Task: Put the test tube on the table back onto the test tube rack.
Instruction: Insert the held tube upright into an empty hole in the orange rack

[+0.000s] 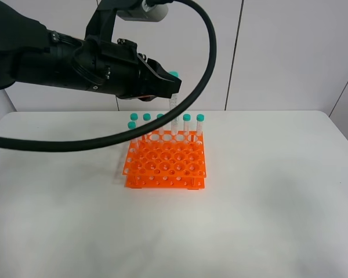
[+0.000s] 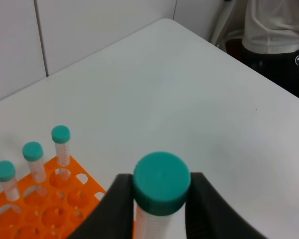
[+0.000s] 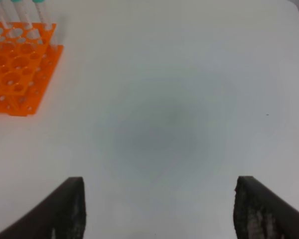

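Left wrist view: the left tool pinches the test tube upright to fit the test tube rack; the right tool is wide apart.

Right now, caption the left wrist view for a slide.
Left gripper jaws clamp the teal-capped test tube by the orange test tube rack, three capped tubes standing in it.

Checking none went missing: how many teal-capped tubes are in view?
7 tubes. Five stand along the rack's far row, one just in front of that row's left end, and one is gripped by the left gripper above the rack. The black cable may hide another.
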